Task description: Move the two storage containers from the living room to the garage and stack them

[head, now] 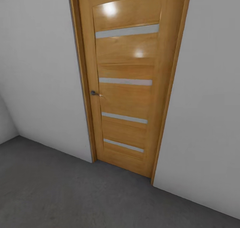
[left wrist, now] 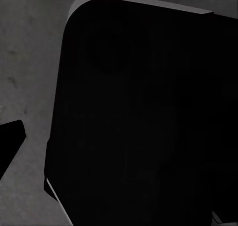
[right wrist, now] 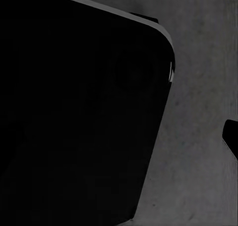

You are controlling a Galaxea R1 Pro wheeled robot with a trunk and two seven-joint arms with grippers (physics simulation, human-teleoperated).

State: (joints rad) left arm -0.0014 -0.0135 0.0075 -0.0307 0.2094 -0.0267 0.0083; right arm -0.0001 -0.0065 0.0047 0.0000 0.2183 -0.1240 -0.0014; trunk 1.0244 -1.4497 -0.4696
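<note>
Head view, near ground first: dark grey, matte, faintly speckled concrete floor (head: 66,194) runs across the lower part of the frame and meets the walls along a slanting line. Beyond it, plain white wall (head: 36,71) on the left side of the doorway, with a corner fold at the far lower left; more white wall (head: 210,97) on the right. Between them stands a wooden door (head: 126,87), shut in its wooden frame (head: 168,97), honey-coloured, with four pale horizontal strips set into the panel at intervals from high to low. A small dark metal handle (head: 94,93) sits at the door's left edge, about mid height. Two bright light reflections glare on the upper panel. The whole scene reads as tilted, the door leaning in the frame. Left wrist view: a large black rounded body (left wrist: 144,116) close to the lens, grey concrete floor (left wrist: 27,52) beside it, and a small dark tip (left wrist: 11,139) poking in from the frame edge. Right wrist view: a similar black rounded mass (right wrist: 79,116), concrete floor (right wrist: 198,156) next to it, another dark tip (right wrist: 231,136) at the edge. Left tool and right tool: cannot tell how far apart the fingers are, nor whether anything is held. Storage containers: position cannot be told from these views; surroundings match the garage.
</note>
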